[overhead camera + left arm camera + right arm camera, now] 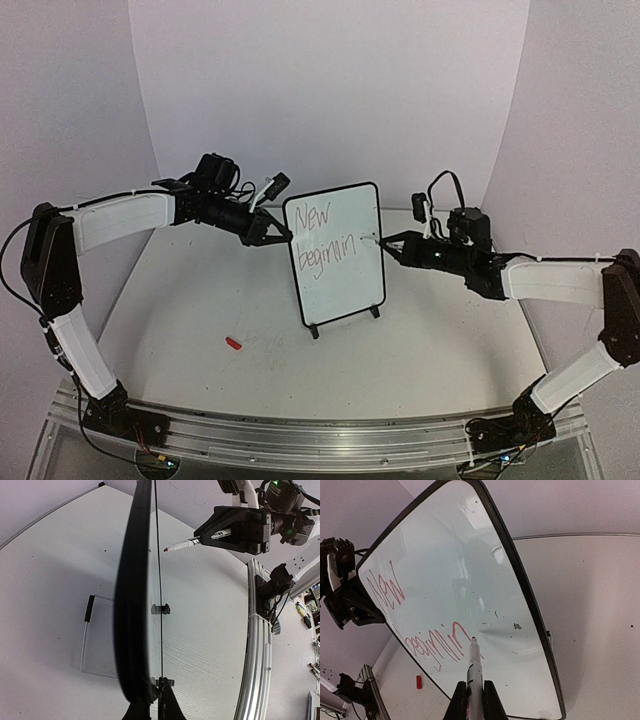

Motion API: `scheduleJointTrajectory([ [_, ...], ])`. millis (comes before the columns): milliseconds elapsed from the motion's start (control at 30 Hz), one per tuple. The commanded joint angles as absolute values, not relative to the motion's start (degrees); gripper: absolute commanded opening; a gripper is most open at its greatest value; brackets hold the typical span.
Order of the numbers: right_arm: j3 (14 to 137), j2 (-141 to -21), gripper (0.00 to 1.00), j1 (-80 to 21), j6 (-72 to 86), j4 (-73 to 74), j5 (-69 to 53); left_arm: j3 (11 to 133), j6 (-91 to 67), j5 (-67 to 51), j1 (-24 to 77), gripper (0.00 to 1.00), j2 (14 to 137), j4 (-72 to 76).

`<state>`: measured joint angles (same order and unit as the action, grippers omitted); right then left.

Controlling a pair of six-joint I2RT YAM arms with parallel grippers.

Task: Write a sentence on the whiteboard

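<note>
The whiteboard (340, 285) stands upright on its two feet mid-table. The sentence (325, 232) is in red marker and reads "New" over "beginnin"; it also shows in the right wrist view (435, 642). My left gripper (270, 233) is shut on the whiteboard's left edge, which is seen edge-on in the left wrist view (132, 605). My right gripper (395, 243) is shut on a white marker (474, 665). The marker's tip sits at the end of the last "n". I cannot tell if the tip touches the whiteboard.
A small red marker cap (234, 343) lies on the table front-left of the whiteboard, and shows in the right wrist view (419, 681). An aluminium rail (320, 435) runs along the near edge. Flat white walls close in the back and sides.
</note>
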<state>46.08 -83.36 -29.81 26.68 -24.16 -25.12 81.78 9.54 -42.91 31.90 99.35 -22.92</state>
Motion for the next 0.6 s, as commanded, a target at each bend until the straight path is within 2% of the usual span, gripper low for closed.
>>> scheduleJointTrajectory([
  [0,48.90,-84.86,0.00,-29.12,26.74,-25.60,-25.58,81.69,12.17,-41.49,33.63,0.00,99.66,-28.74],
  [567,51.51,-88.93,0.00,-28.51,25.47,-25.00,-30.61,81.74,12.16,-41.40,33.67,0.00,99.76,-28.86],
])
